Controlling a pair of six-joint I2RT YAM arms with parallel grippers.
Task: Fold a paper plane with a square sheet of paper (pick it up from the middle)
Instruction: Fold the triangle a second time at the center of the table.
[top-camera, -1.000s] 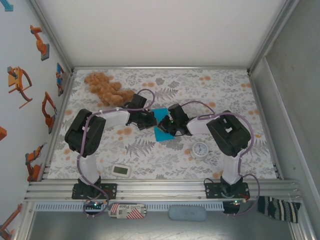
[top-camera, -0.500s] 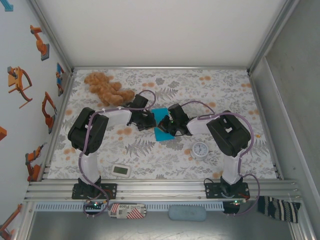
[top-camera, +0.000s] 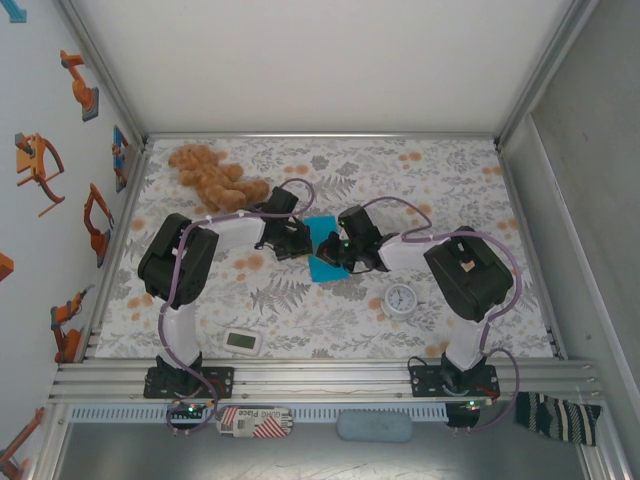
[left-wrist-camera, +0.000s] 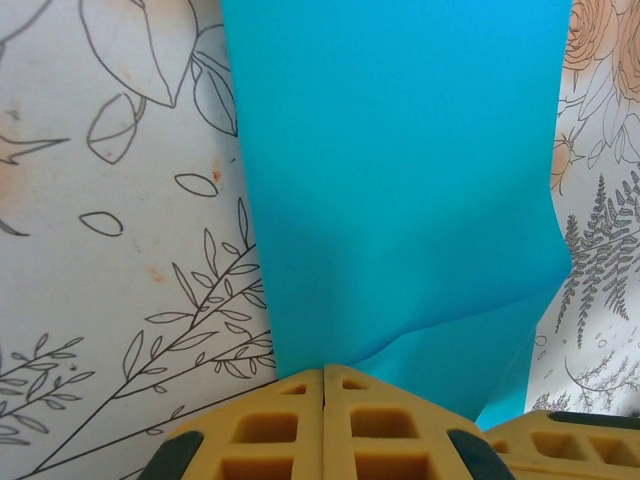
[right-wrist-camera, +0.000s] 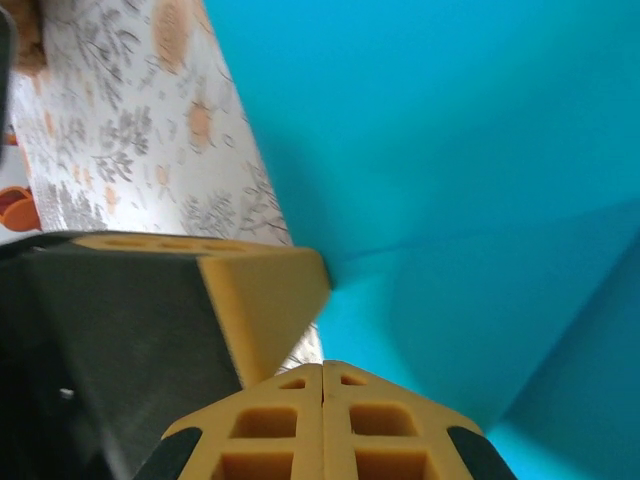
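L fingers (top-camera: 303, 243) & R fingers (top-camera: 341, 257) both at blue paper (top-camera: 322, 268); clock (top-camera: 401, 298) nearby.

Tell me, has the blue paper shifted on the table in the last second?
No. In the top view the square sheet of paper keeps the same spot, up and left of the round white clock, which has not moved either.

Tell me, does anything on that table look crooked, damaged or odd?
Only the blue sheet of paper: it is not lying flat. It bulges up, with a crease across it, where the left gripper and the right gripper, both shut, seem to pinch it. Nothing looks spilled or torn.
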